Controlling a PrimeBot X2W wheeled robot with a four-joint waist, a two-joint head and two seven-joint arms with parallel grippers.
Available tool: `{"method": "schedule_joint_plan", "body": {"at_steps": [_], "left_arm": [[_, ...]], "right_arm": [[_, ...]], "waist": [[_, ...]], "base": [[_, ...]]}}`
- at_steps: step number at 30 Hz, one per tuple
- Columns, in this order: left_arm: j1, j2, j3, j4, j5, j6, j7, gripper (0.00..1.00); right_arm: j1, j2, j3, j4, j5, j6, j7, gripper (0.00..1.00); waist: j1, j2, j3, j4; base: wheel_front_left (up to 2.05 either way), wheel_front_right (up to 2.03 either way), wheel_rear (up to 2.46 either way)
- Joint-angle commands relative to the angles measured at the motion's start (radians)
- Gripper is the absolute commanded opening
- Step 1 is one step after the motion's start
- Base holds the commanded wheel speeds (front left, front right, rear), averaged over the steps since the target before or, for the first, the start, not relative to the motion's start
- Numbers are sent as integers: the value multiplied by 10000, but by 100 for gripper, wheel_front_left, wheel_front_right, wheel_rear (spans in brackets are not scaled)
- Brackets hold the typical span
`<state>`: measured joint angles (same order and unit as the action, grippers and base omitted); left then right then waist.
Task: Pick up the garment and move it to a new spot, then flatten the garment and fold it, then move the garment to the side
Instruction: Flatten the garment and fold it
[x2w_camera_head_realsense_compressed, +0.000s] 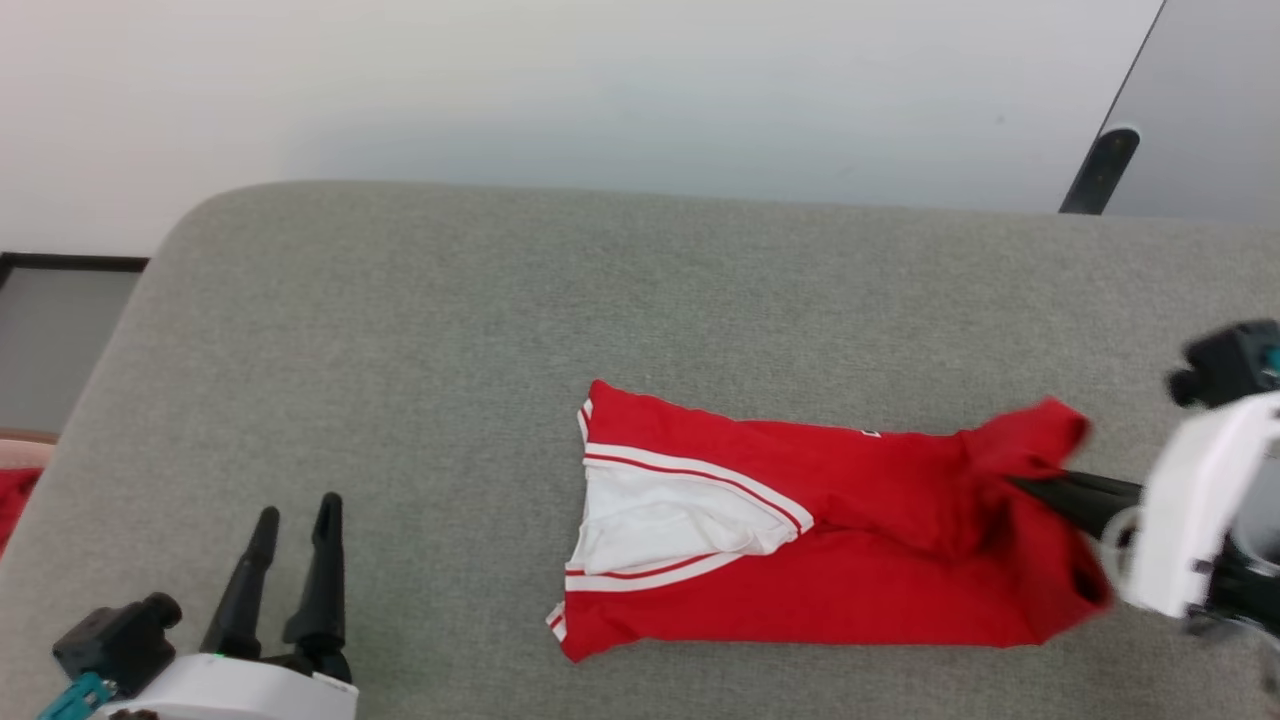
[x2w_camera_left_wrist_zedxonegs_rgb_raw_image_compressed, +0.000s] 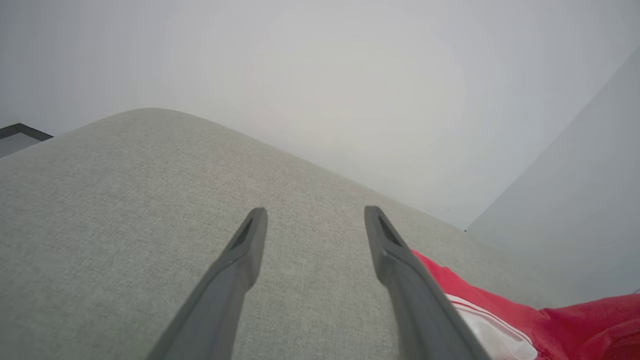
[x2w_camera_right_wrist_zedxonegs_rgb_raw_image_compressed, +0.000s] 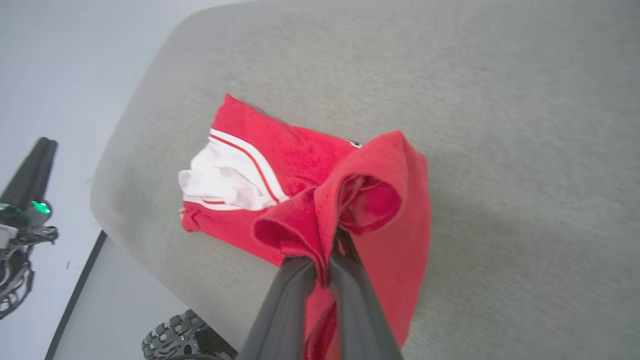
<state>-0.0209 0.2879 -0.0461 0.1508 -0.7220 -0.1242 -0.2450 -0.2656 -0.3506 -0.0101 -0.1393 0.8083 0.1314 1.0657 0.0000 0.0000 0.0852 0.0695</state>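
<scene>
Garment (x2w_camera_head_realsense_compressed: 860, 560) is laid folded near the cushion's (x2w_camera_head_realsense_compressed: 400, 350) front edge, right of centre. Its right end is clamped in the right gripper (x2w_camera_head_realsense_compressed: 1025, 487) and raised, likely for folding leftward over the rest. Left gripper (x2w_camera_head_realsense_compressed: 299, 506) is parked at the front-left corner, fingers apart, clear of the cloth.

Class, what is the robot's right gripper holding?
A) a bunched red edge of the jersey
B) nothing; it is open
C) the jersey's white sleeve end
A: the right gripper is shut on a bunched red fold of the garment, away from its white sleeve end.
</scene>
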Motion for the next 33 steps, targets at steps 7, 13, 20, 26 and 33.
{"method": "schedule_joint_plan", "body": {"at_steps": [7, 13, 20, 26, 33], "left_arm": [[-229, -180, -311, 61, -75, -19, 14, 100], [-579, -384, -540, 258, -100, -46, -51, 100], [-997, -587, -855, 543, -159, -61, -117, 100], [-1174, -671, -953, 765, -212, -75, -169, 100], [-1155, -614, -900, 787, -319, -81, -194, 100]], "right_arm": [[-1010, 1352, 1023, 97, -555, -16, -120, 0], [-1794, 2071, 1923, 905, -1129, -16, -544, 0], [-2422, 2494, 2566, 2294, -1800, -14, -1470, 0], [-2844, 2529, 3196, 3349, -2144, -14, -2026, 28], [-3262, 2393, 3849, 3693, -1855, -14, -2465, 100]], "waist": [[0, 0, -49, 505], [0, 0, 170, 1012], [0, 0, 438, 1643], [0, 0, 567, 1934], [0, 0, 535, 1914]], "base": [[0, 0, 0], [0, 0, 0], [0, 0, 0], [0, 0, 0], [0, 0, 0]]}}
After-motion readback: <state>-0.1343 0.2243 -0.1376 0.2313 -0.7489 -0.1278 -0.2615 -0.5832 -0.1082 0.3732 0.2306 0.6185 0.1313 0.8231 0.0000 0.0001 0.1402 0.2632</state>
